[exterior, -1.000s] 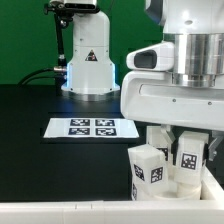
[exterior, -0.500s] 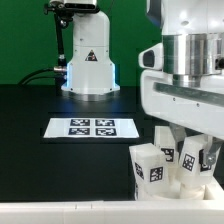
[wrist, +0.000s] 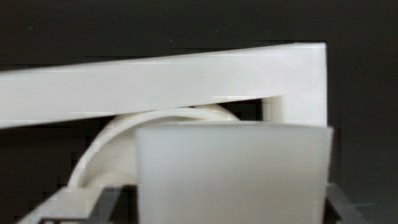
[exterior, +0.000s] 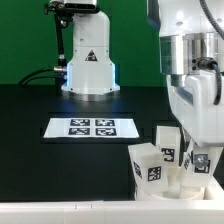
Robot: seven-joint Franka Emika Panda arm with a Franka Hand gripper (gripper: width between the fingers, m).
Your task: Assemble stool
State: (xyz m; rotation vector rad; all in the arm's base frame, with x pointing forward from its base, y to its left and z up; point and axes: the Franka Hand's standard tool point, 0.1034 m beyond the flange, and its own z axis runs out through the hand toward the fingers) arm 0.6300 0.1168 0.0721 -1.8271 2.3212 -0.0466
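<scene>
Low over the black worktop (exterior: 60, 105) near the exterior view's right edge, the pincer (exterior: 196, 160) among tagged white stool legs (exterior: 150, 165). Fingers hidden among the blocks; spread or pinching, cannot tell. Legs clustered upright on the round seat disc (exterior: 190, 185). Marker board (exterior: 92, 127) flat toward the left, apart. In the wrist view, a pale block (wrist: 231, 165) close up, curved rim (wrist: 116, 140) behind.

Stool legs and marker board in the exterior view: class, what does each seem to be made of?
The stool legs look like white moulded plastic, matte: chunky blocks with soft edges and even colour, carrying black-and-white tags. The marker board looks like thin, flat white sheet, perhaps card or plastic; printed tags, no visible thickness.
</scene>
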